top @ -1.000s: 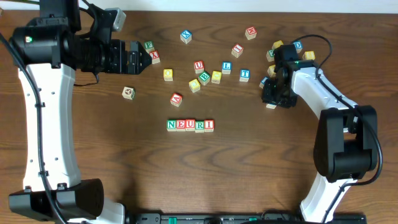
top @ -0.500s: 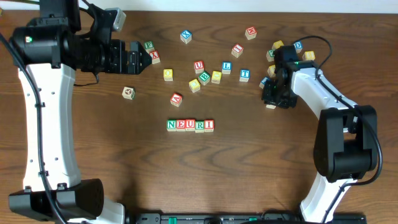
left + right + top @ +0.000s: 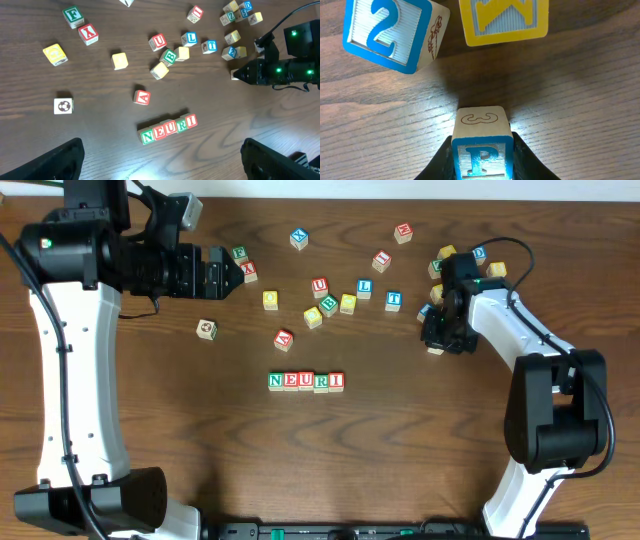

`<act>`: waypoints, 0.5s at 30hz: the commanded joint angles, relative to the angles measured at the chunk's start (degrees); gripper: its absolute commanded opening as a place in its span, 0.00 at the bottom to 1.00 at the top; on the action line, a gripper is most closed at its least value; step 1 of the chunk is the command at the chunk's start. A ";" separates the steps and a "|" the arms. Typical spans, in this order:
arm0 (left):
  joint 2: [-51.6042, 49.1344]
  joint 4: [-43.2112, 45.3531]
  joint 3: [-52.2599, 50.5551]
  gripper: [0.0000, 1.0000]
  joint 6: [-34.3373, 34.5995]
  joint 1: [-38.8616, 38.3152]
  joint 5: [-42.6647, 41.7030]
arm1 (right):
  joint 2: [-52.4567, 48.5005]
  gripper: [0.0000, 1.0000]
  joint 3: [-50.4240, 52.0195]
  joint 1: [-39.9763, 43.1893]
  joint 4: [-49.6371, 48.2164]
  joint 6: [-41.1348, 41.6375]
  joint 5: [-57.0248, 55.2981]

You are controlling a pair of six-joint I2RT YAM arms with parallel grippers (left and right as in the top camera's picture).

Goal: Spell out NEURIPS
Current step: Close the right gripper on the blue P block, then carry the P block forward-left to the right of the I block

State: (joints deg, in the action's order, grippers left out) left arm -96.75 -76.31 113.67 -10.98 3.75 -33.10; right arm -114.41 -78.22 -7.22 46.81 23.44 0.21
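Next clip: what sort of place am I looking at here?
Probably a robotics lab bench: a left arm and a right arm at a wooden table, with lettered cubes scattered and a NEURI row.
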 commanded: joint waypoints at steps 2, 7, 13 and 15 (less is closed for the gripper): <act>0.48 -0.15 0.90 0.98 -0.81 0.20 -0.52 | -0.09 0.19 0.33 -0.37 -0.07 0.26 -0.70; 0.48 -0.15 0.90 0.98 -0.83 0.20 -0.52 | 0.15 0.20 0.20 -0.37 0.26 0.22 -0.70; 0.48 -0.15 0.90 0.98 -0.81 0.20 -0.52 | 1.97 0.21 -1.53 -0.37 1.42 -0.37 -0.72; 0.48 -0.15 0.90 0.98 -0.81 0.20 -0.52 | 3.56 0.22 -1.84 -0.37 1.46 -0.35 -0.70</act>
State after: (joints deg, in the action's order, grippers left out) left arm -96.75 -76.31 113.67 -10.98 3.75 -33.10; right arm -114.26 -78.43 -7.22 48.18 23.42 0.21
